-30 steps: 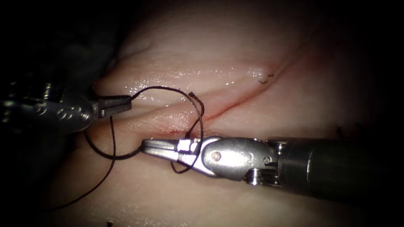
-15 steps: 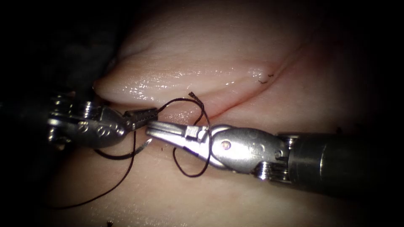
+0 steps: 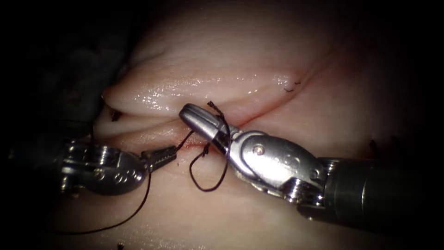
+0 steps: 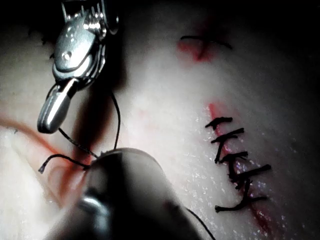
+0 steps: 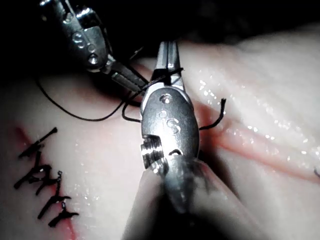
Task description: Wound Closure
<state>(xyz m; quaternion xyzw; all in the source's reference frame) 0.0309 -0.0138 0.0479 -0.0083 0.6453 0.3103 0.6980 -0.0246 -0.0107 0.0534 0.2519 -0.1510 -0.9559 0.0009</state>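
The pale tissue (image 3: 277, 55) has its cut (image 3: 259, 115) running from upper right to the middle. My left gripper (image 3: 164, 156), left of and below the cut, is shut on the dark thread (image 3: 208, 187). From there the thread rises to my right gripper (image 3: 196, 119) and loops around its shut jaws, which hold nothing. The right jaw tips lie over the cut, beside the short free thread end (image 3: 213, 106). The long strand trails off low to the left. The right wrist view shows the loop crossing my right gripper (image 5: 167, 55) and the left gripper (image 5: 125, 76) beside it.
Several finished dark stitches (image 4: 235, 165) cross a separate closed cut, also seen as the stitches (image 5: 45, 185). Small cut thread ends (image 3: 291, 88) lie near the cut's far end. Red fluid (image 3: 192, 144) marks the cut between the tools.
My left tool has moved down and a little right with the thread. My right tool has swung its jaws up and right onto the cut, toward the short end, with the loop still around it.
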